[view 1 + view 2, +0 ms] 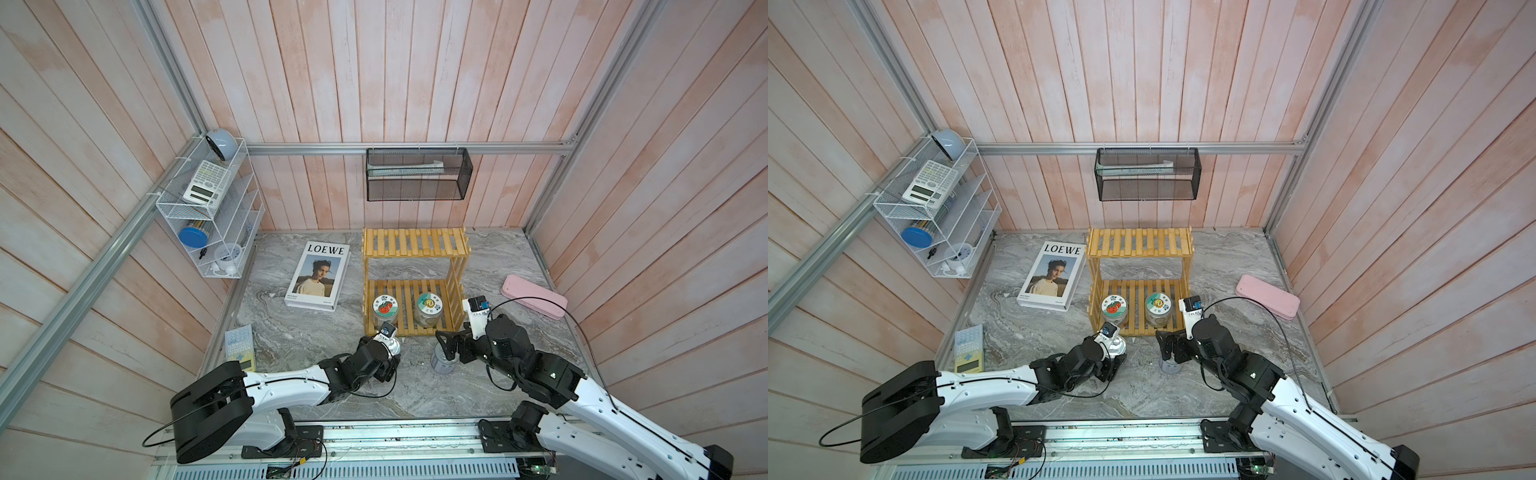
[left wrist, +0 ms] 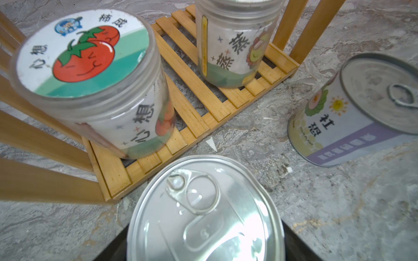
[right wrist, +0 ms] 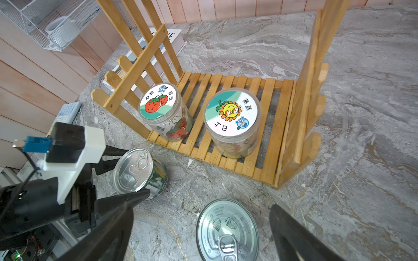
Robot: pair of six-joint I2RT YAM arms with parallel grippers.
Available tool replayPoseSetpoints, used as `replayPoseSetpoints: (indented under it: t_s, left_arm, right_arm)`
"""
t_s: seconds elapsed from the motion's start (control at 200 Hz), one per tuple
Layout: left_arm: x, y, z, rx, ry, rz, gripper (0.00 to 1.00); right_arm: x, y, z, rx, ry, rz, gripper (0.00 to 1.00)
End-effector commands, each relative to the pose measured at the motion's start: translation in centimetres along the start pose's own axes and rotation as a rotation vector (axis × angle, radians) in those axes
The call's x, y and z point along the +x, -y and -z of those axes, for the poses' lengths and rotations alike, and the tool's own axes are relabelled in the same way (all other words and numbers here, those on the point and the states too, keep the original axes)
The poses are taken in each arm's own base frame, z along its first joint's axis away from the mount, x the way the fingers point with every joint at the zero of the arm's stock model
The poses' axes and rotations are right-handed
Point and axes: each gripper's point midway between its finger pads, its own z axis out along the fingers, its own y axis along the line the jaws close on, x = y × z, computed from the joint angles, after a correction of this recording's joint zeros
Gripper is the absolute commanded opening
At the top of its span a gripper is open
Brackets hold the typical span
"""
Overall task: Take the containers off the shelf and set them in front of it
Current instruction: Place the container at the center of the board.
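The yellow slatted shelf (image 1: 415, 243) (image 1: 1138, 243) has a bare top tier. Two clear jars stand on its lower tier: a tomato-lid jar (image 1: 385, 307) (image 2: 90, 67) and a sunflower-lid jar (image 1: 429, 305) (image 3: 231, 115). My left gripper (image 1: 390, 347) (image 2: 203, 246) is shut on a silver pull-tab can (image 1: 395, 345) (image 3: 140, 169), low over the table by the shelf's front left corner. A purple-label can (image 1: 442, 365) (image 2: 339, 126) stands on the table in front of the shelf. My right gripper (image 1: 446, 347) (image 3: 203, 212) hangs open just above it, one finger on each side.
A LOEWE magazine (image 1: 318, 274) lies left of the shelf and a pink case (image 1: 534, 297) right of it. A calculator (image 1: 240, 347) lies at the table's left edge. A white wire rack (image 1: 208, 216) and a black mesh basket (image 1: 417, 174) hang on the walls.
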Motion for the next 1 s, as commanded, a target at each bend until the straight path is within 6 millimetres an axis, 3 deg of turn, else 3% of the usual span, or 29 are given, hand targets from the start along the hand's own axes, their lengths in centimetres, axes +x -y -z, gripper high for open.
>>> replayPoseSetpoints:
  t_s: [0.0, 0.3, 0.995]
  left_arm:
    - [0.1, -0.2, -0.5, -0.023, 0.013, -0.029, 0.69]
    - [1.3, -0.3, -1.2, -0.032, -0.024, -0.039, 0.72]
    - [1.7, -0.7, -1.1, -0.053, -0.046, -0.029, 0.91]
  right_arm:
    - [-1.2, -1.0, 0.3, -0.032, 0.023, 0.006, 0.98]
    - [-1.4, -1.6, -0.3, -0.043, 0.013, 0.018, 0.98]
    - [-2.6, -2.7, -3.8, 0.01, -0.083, 0.041, 0.98]
